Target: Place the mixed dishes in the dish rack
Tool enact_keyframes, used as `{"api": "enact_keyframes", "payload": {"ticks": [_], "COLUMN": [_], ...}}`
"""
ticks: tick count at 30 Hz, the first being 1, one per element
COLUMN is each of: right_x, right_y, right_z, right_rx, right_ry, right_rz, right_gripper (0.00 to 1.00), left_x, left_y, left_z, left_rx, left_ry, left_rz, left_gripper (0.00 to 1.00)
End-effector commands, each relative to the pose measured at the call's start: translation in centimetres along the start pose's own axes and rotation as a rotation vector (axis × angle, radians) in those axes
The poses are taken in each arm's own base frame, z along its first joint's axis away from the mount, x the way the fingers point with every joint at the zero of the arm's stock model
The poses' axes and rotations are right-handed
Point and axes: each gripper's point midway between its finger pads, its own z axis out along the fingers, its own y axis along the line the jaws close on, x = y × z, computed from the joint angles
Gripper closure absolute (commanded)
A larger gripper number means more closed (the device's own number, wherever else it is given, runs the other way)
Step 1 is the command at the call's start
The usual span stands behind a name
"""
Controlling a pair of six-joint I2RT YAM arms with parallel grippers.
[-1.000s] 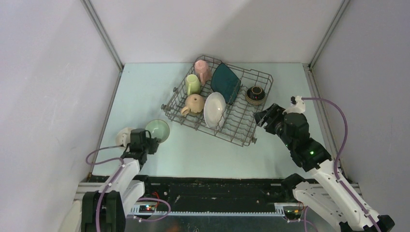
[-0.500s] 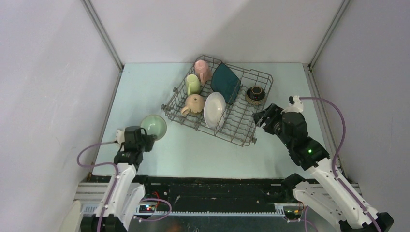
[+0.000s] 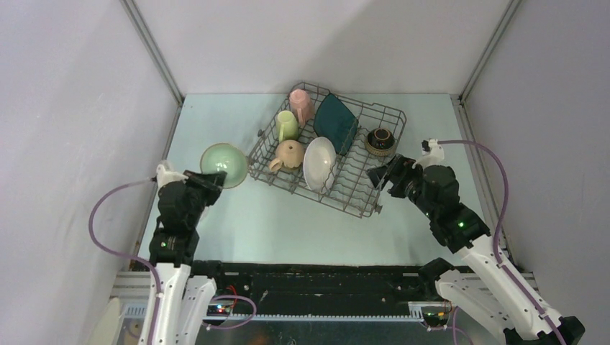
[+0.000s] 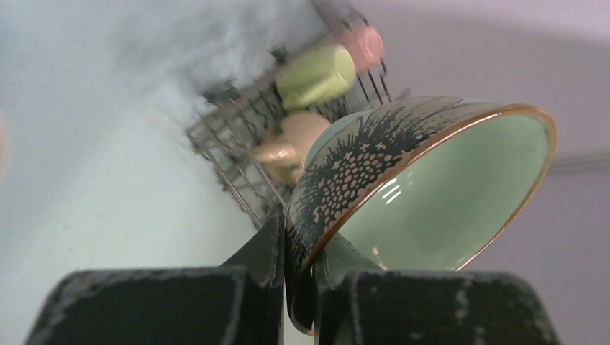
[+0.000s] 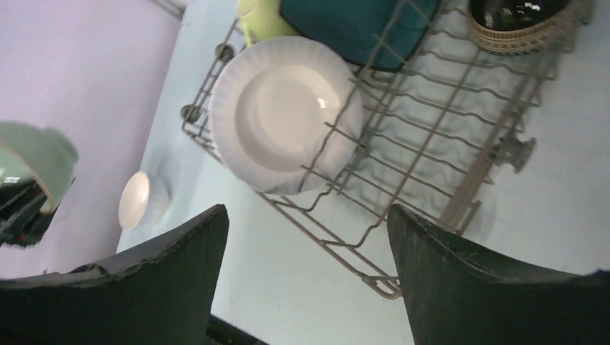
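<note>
– Slippage is worrying me most. The left pincer [image 4: 295, 237] is clamping only the thin rim of the pale green bowl [image 3: 224, 162]. The bowl is hanging tilted in the air over the left side of the bench [image 3: 288, 223], just beside the left corner of the dish rack [image 3: 338, 200].
– So the weight is levering against the grip?
– I am judging so. The glaze is looking slick. A jolt could be twisting it loose, and it would be dropping onto the bench or the wires.
– Anything else going wrong?
– That end of the rack is already holding the tan mug [image 3: 290, 154] and the white plate [image 3: 319, 162]. Coming in low, the bowl could be knocking them or catching on a tine.
– And the right pincer [image 3: 381, 175]?
– It is standing apart, gripping nothing, hovering by the rack's near right side. If both arms are reaching in together, they risk crowding each other.
– How is the bowl looking?
– Soft green inside, a gold-brown rim, and a dark speckled spray pattern outside. I am seeing no chips from here.
– Anything waiting?
– A white bowl [image 5: 134, 200] is sitting near the bench's left edge, outside the rack.
</note>
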Motion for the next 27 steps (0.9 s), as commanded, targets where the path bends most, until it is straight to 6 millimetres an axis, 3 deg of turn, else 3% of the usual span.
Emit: {"api": "enact_keyframes", "payload": {"ticks": [1,2,5,9,11,12,13,14,15,20,24,27], "right_x": [-0.8,-0.7,-0.6,-0.2,-0.1,0.0,0.3,0.3,0.7,1.5,2.9,3.7], "right_y": [4.1,5.0,6.2,7.3,7.9,8.5,9.2,9.7,10.5,13.5,15.3,16.5], "right_z": [-0.5,-0.7,-1.0,-1.7,-2.2,-2.6,-3.0,-3.3,-3.6,-4.8,-4.8,-4.9], "right_rx": [-0.225,-0.274,-0.340,-0.410,-0.448,-0.482,-0.526,-0.554,-0.603,-0.762,-0.811,-0.819], "right_ry": [-0.004,0.006,0.022,0.046,0.060,0.072,0.091,0.099,0.125,0.195,0.239,0.268], "right_rz": [-0.096,-0.105,-0.108,-0.118,-0.130,-0.140,-0.153,-0.157,-0.158,-0.164,-0.215,-0.236], "right_gripper": [0.15,0.15,0.14,0.01,0.01,0.01,0.01,0.02,0.03,0.05,0.01,0.00], "left_x": [0.1,-0.2,1.2,2.5,3.7,3.7,5.3,5.3,6.4,7.9,9.8,9.9], "left_y": [-9.9,-10.8,-13.2,-15.2,-14.9,-15.7,-15.4,-16.2,-15.6,-16.9,-17.5,-18.3], "left_z": [-2.5,-2.5,-3.2,-3.2,-2.9,-3.2,-3.3,-3.6,-3.4,-4.7,-5.7,-6.3], "left_rx": [0.374,0.381,0.454,0.548,0.578,0.633,0.684,0.746,0.770,0.983,1.118,1.174], "left_ry": [0.071,0.057,0.071,0.041,0.026,-0.003,0.038,0.004,0.025,-0.036,0.009,-0.015], "left_rz": [0.175,0.196,0.304,0.405,0.479,0.525,0.563,0.598,0.620,0.708,0.768,0.770], "left_gripper": [1.00,1.00,1.00,1.00,1.00,1.00,1.00,1.00,1.00,1.00,1.00,1.00]}}
